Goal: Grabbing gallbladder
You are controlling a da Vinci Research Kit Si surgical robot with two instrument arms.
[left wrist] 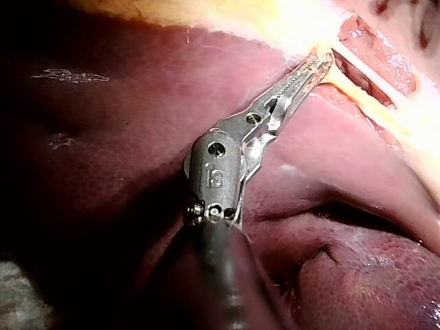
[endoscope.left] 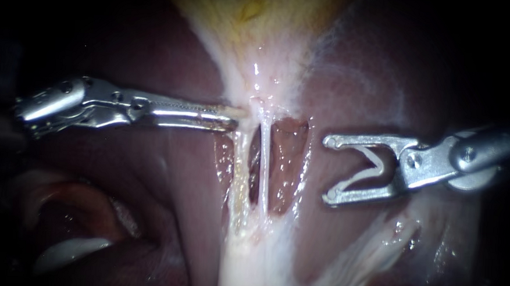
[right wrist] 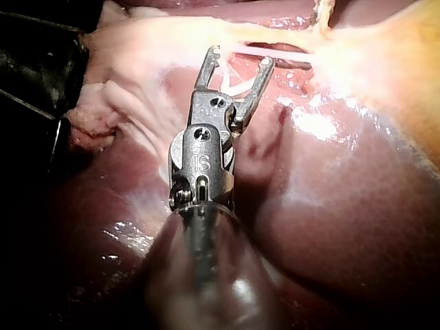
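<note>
The yellowish gallbladder point(endoscope.left: 255, 21) narrows downward to a pale neck point(endoscope.left: 257, 96). My left instrument point(endoscope.left: 236, 116) comes in level from the left. Its long toothed jaws lie together on the edge of that neck, pinching pale tissue point(left wrist: 328, 69) at their tip point(left wrist: 317, 67). Below the neck two pale tubes run down, a thicker left one point(endoscope.left: 239, 177) and a thin white right one point(endoscope.left: 263, 167). My right instrument point(endoscope.left: 330, 169) stays to the right of the tubes, apart from them. Its jaws stand wide with a white V-shaped clip point(endoscope.left: 369, 166) seated between them, also seen as the clip point(right wrist: 237, 86).
Dark red liver point(endoscope.left: 166, 173) surrounds the tubes on both sides. Liver surface shows in the windows point(endoscope.left: 286, 162) between and beside the tubes. White fatty strands point(endoscope.left: 372, 248) spread at the lower right, and a pale fold point(endoscope.left: 69, 249) lies at the lower left.
</note>
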